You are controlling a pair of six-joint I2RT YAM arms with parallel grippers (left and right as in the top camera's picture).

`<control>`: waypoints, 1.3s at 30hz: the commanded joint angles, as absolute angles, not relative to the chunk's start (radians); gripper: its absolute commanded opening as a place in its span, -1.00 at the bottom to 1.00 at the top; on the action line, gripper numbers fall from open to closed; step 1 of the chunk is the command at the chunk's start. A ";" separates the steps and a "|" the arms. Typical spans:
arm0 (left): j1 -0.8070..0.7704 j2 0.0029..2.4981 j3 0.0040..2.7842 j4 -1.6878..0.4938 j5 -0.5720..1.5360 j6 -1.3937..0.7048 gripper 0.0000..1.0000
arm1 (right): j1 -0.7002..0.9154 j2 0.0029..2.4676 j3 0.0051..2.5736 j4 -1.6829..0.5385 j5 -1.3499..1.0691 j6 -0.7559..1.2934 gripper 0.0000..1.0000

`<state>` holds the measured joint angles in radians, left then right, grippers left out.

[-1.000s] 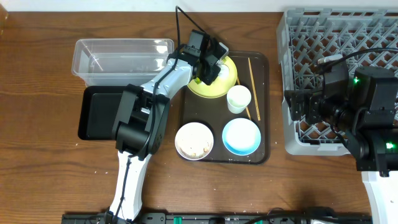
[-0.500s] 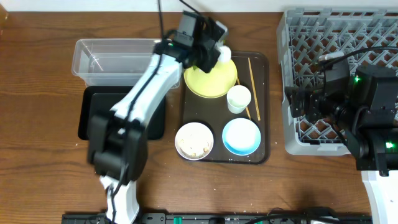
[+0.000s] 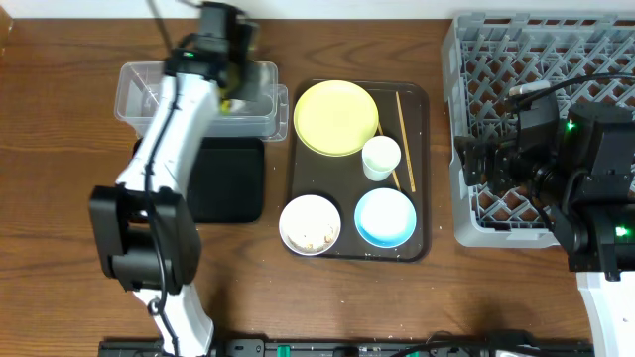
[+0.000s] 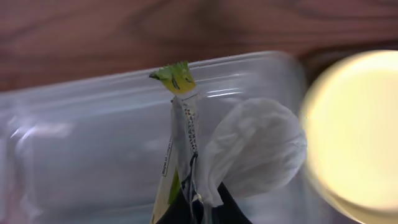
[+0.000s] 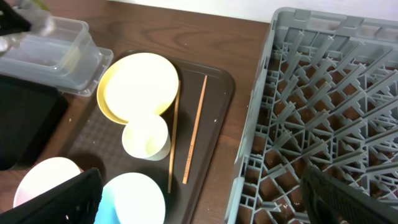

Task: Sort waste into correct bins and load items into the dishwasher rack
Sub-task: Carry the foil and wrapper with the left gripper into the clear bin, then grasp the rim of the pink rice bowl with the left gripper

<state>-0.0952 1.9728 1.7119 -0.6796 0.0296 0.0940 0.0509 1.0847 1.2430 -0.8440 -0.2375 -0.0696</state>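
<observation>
1. Snack wrapper (image 4: 177, 143) and crumpled white paper (image 4: 255, 149) are pinched together in the left gripper (image 4: 196, 210), jaws closed on both. They hang over the clear container (image 4: 74, 155); can't tell if they touch it.
2. In the overhead view the clear container sits at the table's 10 o'clock, with the black tray (image 3: 233, 183) right against its 6 o'clock side.
3. Brown serving tray (image 3: 422, 174) is mid-table, at 3 o'clock of the bins.
4. On it: yellow plate (image 3: 335, 117) at 11 o'clock, white cup (image 3: 381, 157) at the plate's 4 o'clock edge, chopsticks (image 3: 402, 119) along the 3 o'clock side.
5. White bowl (image 3: 310, 223) holding food scraps (image 3: 313, 236) is at the tray's 7 o'clock, light-blue bowl (image 3: 384, 216) at 5 o'clock.
6. Dishwasher rack (image 3: 516, 59) is at the table's 3 o'clock.
7. Right gripper (image 3: 472, 167) hovers at the rack's 9 o'clock edge, jaws spread wide.
</observation>
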 commanded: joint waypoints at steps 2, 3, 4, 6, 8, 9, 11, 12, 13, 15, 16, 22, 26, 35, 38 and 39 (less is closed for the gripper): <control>-0.053 2.024 1.710 -0.665 0.027 0.043 -0.71 | 0.057 1.087 1.261 -0.845 -0.236 -0.064 0.99; -0.049 2.030 1.710 -0.664 0.026 0.043 -0.56 | 0.057 1.087 1.261 -0.845 -0.236 -0.064 0.99; -0.046 2.033 1.710 -0.658 0.026 0.043 -0.39 | 0.057 1.087 1.261 -0.845 -0.237 -0.064 0.98; -0.044 2.035 1.710 -0.645 0.026 0.043 -0.01 | 0.057 1.087 1.261 -0.845 -0.236 -0.064 0.99; -0.044 2.035 1.711 -0.628 0.026 0.043 0.39 | 0.057 1.087 1.261 -0.845 -0.237 -0.064 0.98; -0.044 2.032 1.711 -0.624 0.026 0.043 0.46 | 0.057 1.087 1.261 -0.846 -0.237 -0.064 0.98; -0.045 2.024 1.715 -0.628 0.026 0.043 0.55 | 0.057 1.087 1.261 -0.847 -0.237 -0.064 0.99; -0.045 2.014 1.716 -0.637 0.027 0.043 0.56 | 0.057 1.087 1.261 -0.846 -0.237 -0.064 0.98; -0.045 1.997 1.720 -0.654 0.033 0.043 0.57 | 0.057 1.087 1.261 -0.846 -0.237 -0.064 0.98; -0.045 1.957 1.725 -0.687 0.070 0.043 0.57 | 0.057 1.087 1.261 -0.843 -0.236 -0.064 0.99; -0.045 1.929 1.729 -0.710 0.101 0.043 0.58 | 0.057 1.087 1.261 -0.841 -0.237 -0.064 0.99; -0.076 1.755 1.730 -0.852 0.397 0.043 0.58 | 0.057 1.087 1.261 -0.838 -0.236 -0.064 0.99; -0.164 1.739 1.729 -0.921 0.443 0.043 0.56 | 0.057 1.087 1.261 -0.840 -0.236 -0.064 0.98; -0.310 1.756 1.712 -1.152 0.339 -0.168 0.42 | 0.057 1.087 1.261 -0.864 -0.236 -0.064 0.98; -0.375 1.756 1.711 -1.243 0.261 -0.224 0.42 | 0.057 1.087 1.261 -0.864 -0.236 -0.065 0.99; -0.400 1.756 1.706 -1.258 0.223 -0.257 0.42 | 0.057 1.087 1.261 -0.864 -0.236 -0.065 0.99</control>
<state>-0.3401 1.7645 1.7134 -1.2289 0.3241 -0.1474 0.0509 1.0855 1.2430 -0.8627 -0.2356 -0.0696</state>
